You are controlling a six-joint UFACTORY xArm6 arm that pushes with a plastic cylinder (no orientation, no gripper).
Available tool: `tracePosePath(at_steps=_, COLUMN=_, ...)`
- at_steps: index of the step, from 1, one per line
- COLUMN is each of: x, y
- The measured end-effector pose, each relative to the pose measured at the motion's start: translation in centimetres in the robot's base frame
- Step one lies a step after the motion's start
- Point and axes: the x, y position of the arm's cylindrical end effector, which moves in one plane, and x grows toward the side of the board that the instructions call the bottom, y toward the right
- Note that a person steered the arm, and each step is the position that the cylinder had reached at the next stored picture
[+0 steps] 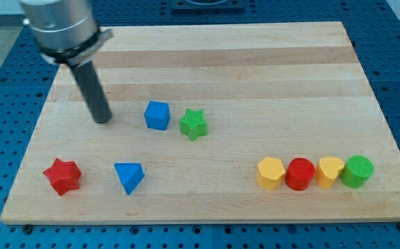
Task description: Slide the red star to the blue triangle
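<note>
The red star (62, 176) lies near the view's bottom left of the wooden board (255, 62). The blue triangle (129, 177) lies to its right, apart from it by a gap of about one block width. My tip (102, 120) is the lower end of the dark rod. It stands above both blocks in the view, up and to the right of the red star and up and to the left of the blue triangle. It touches no block.
A blue cube (157, 115) lies right of my tip, with a green star (193, 124) beside it. A row at the bottom right holds a yellow block (270, 173), a red cylinder (300, 173), a yellow block (330, 171) and a green cylinder (358, 171).
</note>
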Motion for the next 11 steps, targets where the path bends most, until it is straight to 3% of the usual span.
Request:
tracePosePath(at_steps=2, x=6.3, y=-5.1)
tracePosePath(at_steps=4, x=12.6, y=-5.8)
tracePosePath(at_steps=8, x=12.7, y=-2.0)
tracePosePath(at_steps=11, x=11.4, y=4.6)
